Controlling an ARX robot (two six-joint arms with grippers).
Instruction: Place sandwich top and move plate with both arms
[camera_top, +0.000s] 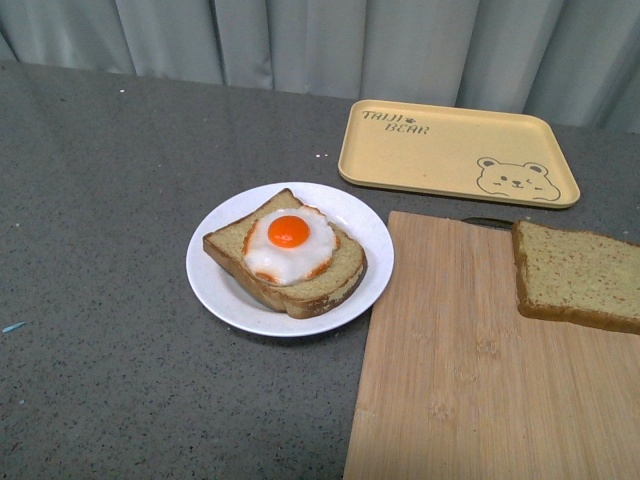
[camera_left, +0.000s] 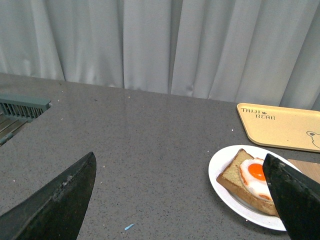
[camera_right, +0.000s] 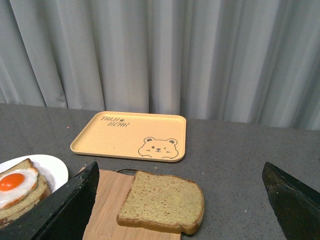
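Note:
The plain sandwich top (camera_top: 578, 276) lies on the far right part of a wooden board (camera_top: 480, 380); it also shows in the right wrist view (camera_right: 162, 208). The white plate (camera_top: 215, 285) holds a bread slice bearing a fried egg (camera_top: 289, 242), left of the board. The plate also shows in the left wrist view (camera_left: 225, 187) and the right wrist view (camera_right: 55, 170). Neither arm shows in the front view. My left gripper (camera_left: 185, 200) is open and empty above the grey table, left of the plate. My right gripper (camera_right: 180, 200) is open and empty, back from the sandwich top.
A yellow rectangular tray (camera_top: 455, 152) with a bear drawing lies at the back, beyond the board. A grey curtain (camera_top: 320, 40) hangs behind the table. A grey slatted rack (camera_left: 20, 107) sits at the table's far left. A tiny blue scrap (camera_top: 14, 327) lies on the table.

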